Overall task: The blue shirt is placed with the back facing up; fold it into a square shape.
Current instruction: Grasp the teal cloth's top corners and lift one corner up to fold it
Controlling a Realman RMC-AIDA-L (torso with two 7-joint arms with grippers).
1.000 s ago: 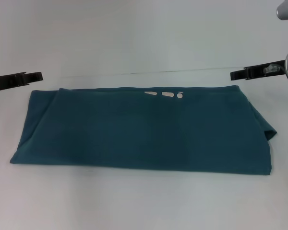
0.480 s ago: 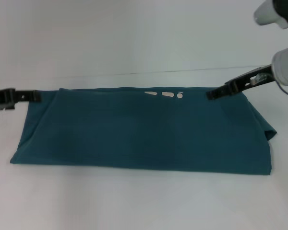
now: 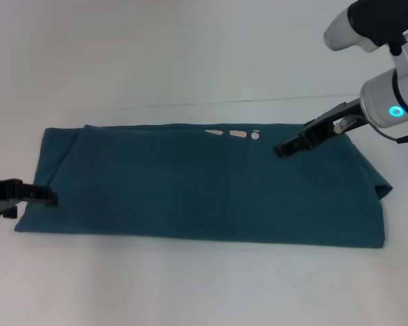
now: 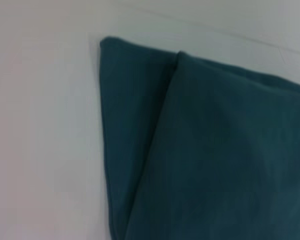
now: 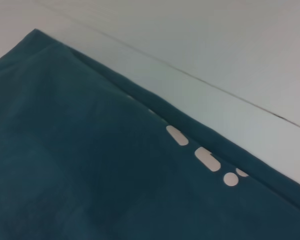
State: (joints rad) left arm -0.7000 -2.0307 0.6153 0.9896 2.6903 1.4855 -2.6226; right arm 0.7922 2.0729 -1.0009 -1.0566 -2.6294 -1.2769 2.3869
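My right tool (image 3: 280, 150) hangs over the shirt (image 3: 204, 187) right of centre; my left tool (image 3: 49, 199) sits at its lower-left edge. I cannot tell whether either is spread or pressed together. The shirt lies as a long band across the desk (image 3: 190, 61), white marks (image 3: 236, 134) at its top edge. I judge the crosswise fold comes next: grip the ends first.

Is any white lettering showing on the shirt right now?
Yes, a few white marks peek out along the far edge of the shirt, near its middle in the head view.
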